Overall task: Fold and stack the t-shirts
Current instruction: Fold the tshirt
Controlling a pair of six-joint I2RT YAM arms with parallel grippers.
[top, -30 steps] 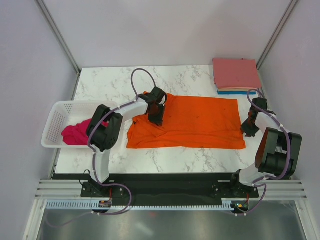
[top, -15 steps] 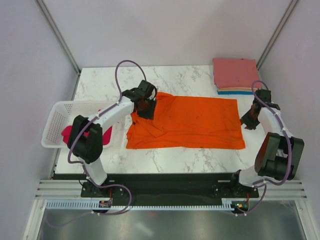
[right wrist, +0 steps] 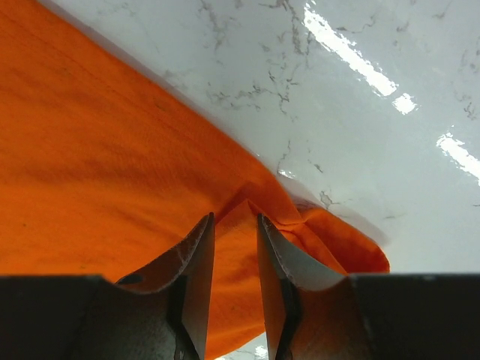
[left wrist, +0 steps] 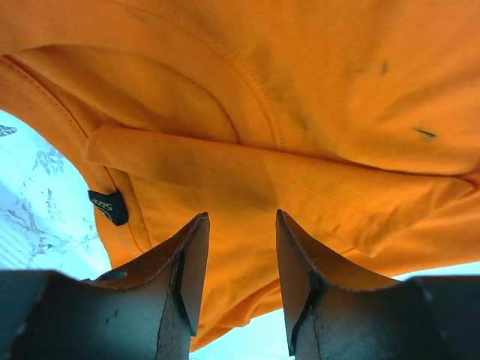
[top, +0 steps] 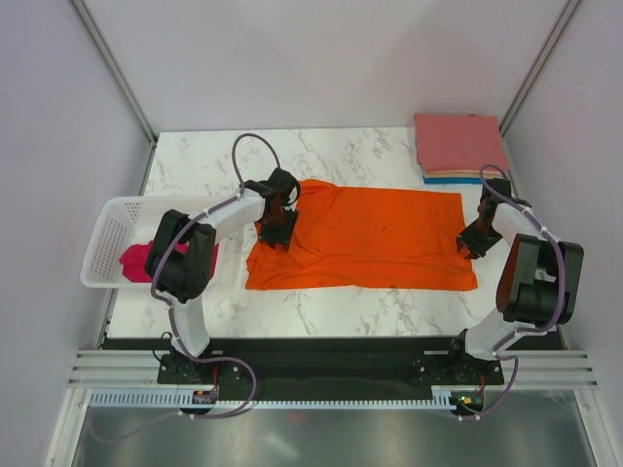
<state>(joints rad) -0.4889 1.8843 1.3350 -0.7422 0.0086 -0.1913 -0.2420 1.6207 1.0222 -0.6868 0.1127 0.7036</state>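
Observation:
The bright orange t-shirt (top: 380, 238) lies spread flat on the marble table, its collar end to the left. My left gripper (top: 275, 236) is over the shirt's left end, jaws open, with folded orange cloth (left wrist: 315, 112) and a black size label (left wrist: 107, 207) under the fingertips (left wrist: 241, 217). My right gripper (top: 467, 245) is at the shirt's right edge, its jaws slightly open over a raised ridge of orange cloth (right wrist: 90, 150) at the corner (right wrist: 235, 219). The magenta-pink t-shirt (top: 136, 261) lies crumpled in a basket. Folded salmon-pink, peach and blue shirts (top: 458, 144) are stacked at the back right.
A white plastic basket (top: 112, 219) stands at the table's left edge. Bare marble (top: 341, 306) runs in front of the orange shirt and behind it. Metal frame posts rise at the back corners.
My left gripper has drawn back left and toward me along the shirt's collar end. My right gripper has moved left onto the shirt's right edge.

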